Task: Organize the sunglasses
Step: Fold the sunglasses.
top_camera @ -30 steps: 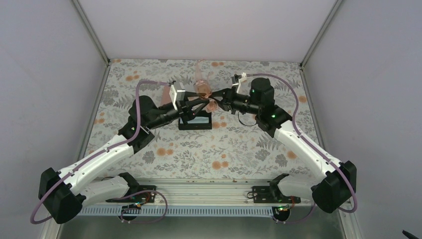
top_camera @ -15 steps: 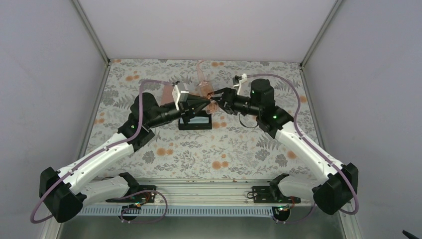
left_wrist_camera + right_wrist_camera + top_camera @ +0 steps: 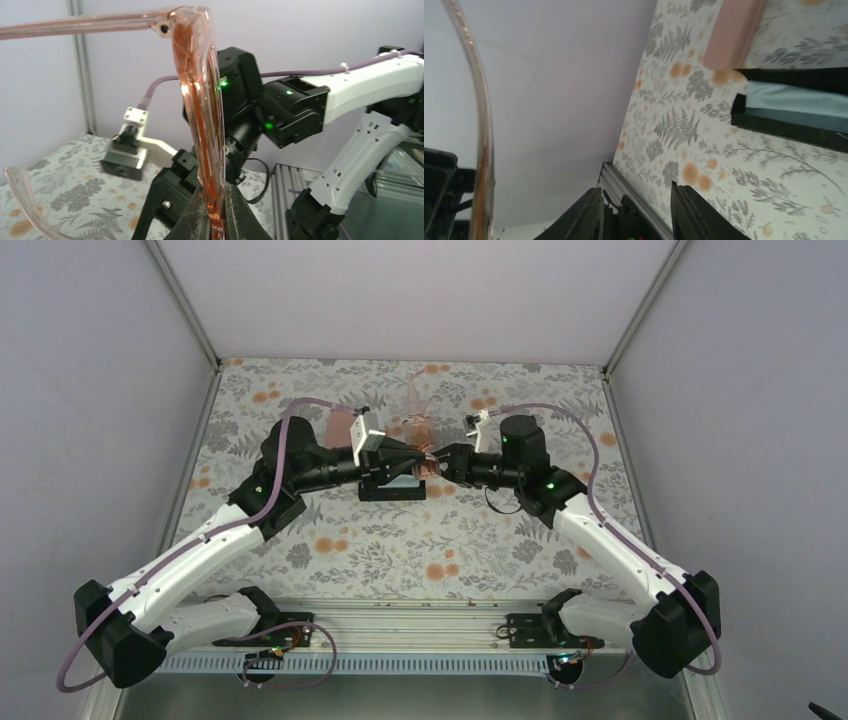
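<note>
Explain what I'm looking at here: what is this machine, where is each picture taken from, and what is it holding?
These are two white-and-black robot arms, left and right, bolted to a table with a floral cover. One picture looks down from above; the other two come from a camera on each wrist. On the table lie an open black oblong case with a light-blue cloth in it and a pink oblong case. The left gripper is shut on the front of the pale orange-pink sunglasses with orange-tinted lenses, holding them in the air. The right gripper is open close beside them, gripping nothing.
</note>
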### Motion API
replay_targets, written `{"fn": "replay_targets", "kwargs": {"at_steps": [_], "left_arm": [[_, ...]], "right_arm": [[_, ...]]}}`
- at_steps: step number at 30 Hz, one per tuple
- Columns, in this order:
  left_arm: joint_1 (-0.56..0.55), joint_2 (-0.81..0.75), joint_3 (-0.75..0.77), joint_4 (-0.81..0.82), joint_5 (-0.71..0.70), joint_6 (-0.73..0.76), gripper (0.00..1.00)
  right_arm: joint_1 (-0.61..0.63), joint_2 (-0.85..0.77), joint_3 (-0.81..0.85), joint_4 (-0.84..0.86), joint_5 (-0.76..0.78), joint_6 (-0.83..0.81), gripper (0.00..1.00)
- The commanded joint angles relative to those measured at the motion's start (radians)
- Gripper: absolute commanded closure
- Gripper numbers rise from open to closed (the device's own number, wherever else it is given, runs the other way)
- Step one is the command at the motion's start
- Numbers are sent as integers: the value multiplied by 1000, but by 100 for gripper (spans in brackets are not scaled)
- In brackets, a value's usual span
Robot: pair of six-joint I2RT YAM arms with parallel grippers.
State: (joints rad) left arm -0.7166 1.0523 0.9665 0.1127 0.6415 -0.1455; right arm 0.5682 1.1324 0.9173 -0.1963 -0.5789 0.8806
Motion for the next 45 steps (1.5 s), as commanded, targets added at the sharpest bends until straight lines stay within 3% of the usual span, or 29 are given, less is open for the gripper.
{"fn": "replay_targets", "kwargs": {"at_steps": [1,8,11,14,17,20,22,26,32,38,45], "left_arm": [[-3,2,38,-12,92,16,98],[-3,17,46,-68,83,-2,98],[-3,27,52,-78,77,-7,98],[-3,29,61,-93,72,9,98],[-3,18,70,-136,75,53,98],[-2,6,83,-217,81,124,98],[-3,1,97,-273,74,172,98],[-3,4,122,-356,59,253,98],[-3,17,154,-448,116,364,98],[-3,-2,152,-498,173,419,98],[-3,-18,133,-443,94,373,98]], "right_arm": [[9,15,5,150,-212,-69,62],[12,-74,-61,426,-355,-12,35],[15,-104,-92,480,-406,-25,29],[15,-118,-63,349,-378,-101,29],[7,-135,8,114,-153,-191,30],[5,-174,63,-21,121,-219,31],[5,-211,82,-20,187,-245,34],[5,-211,174,59,45,-321,48],[4,-14,429,-80,-1,-406,68],[3,138,529,-124,-122,-465,73],[25,157,462,-165,-227,-544,75]]}}
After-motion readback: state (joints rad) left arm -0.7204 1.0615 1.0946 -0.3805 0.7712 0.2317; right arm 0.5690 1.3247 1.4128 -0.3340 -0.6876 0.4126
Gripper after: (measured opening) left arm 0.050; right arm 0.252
